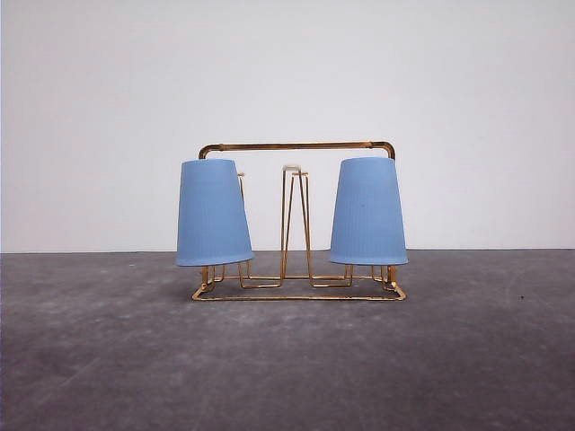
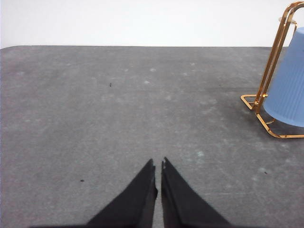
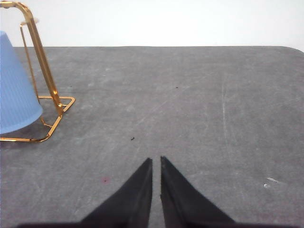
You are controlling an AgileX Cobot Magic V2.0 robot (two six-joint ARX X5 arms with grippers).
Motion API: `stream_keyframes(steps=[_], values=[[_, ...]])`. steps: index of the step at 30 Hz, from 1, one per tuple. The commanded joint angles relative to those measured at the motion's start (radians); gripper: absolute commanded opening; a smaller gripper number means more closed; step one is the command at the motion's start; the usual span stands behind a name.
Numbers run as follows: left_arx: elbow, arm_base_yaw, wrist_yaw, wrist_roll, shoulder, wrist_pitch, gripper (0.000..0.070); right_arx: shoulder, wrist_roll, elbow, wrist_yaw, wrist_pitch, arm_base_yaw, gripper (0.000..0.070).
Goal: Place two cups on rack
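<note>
rack [image 1: 297, 220]: gold wire, upright on the grey table [image 1: 287, 359], arched top bar, base loop flat on the surface. Landmark for everything below.
left cup [image 1: 212, 213]: light blue, ribbed, mouth down over a prong at the rack's left end; tilted slightly, rim hanging just above the base wire.
right cup [image 1: 367, 212]: same type, mouth down over a prong at the rack's right end; sits nearly straight, rim just above the base wire.
centre prongs [image 1: 295, 224]: bare hairpins with white tips, between the two cups.
left gripper [image 2: 158, 165]: fingers closed, tips nearly touching, nothing between them; over bare table, well apart from the rack's left end, where the wrist view catches the frame and a cup.
right gripper [image 3: 156, 162]: fingers closed, tips nearly touching, holding nothing; over bare table, well apart from the rack's right end.
wall [image 1: 287, 72]: plain white, behind the rack.
</note>
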Motion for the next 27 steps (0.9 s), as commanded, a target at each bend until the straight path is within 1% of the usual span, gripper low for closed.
stream_keyframes(steps=[1, 27], values=[[-0.014, 0.001, 0.000, 0.004, -0.001, -0.006, 0.0000, 0.001, 0.003, -0.003, 0.000, 0.011, 0.002, 0.0029], [-0.014, 0.001, 0.000, 0.004, -0.001, -0.006, 0.0000, 0.001, 0.003, -0.003, 0.000, 0.011, 0.002, 0.0029]])
